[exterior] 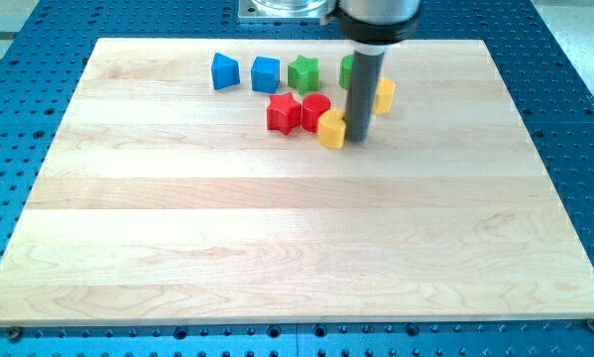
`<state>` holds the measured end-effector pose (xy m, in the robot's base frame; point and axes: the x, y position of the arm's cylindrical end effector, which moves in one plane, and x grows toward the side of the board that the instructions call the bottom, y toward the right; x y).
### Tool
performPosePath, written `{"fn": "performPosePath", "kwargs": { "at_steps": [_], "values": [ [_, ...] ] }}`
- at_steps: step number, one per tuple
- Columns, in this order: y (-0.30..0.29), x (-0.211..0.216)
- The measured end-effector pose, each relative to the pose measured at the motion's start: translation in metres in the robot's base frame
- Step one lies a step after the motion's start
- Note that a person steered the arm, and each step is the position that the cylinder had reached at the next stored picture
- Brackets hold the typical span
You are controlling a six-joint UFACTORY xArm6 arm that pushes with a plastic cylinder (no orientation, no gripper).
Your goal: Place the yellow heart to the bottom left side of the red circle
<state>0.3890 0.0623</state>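
The yellow heart (330,129) lies on the wooden board, just to the lower right of the red circle (315,108) and touching it. My tip (357,138) stands right against the yellow heart's right side. A red star (285,112) sits directly left of the red circle.
A blue block (224,71), a blue cube (266,73) and a green star (302,72) line up near the view's top. A green block (347,69) and a yellow block (384,95) are partly hidden behind the rod. The board (277,248) rests on a blue perforated table.
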Motion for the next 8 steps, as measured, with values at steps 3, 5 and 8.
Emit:
{"fn": "performPosePath", "kwargs": {
  "at_steps": [3, 5, 8],
  "values": [
    [-0.020, 0.008],
    [-0.084, 0.030],
    [-0.013, 0.002]
  ]
}}
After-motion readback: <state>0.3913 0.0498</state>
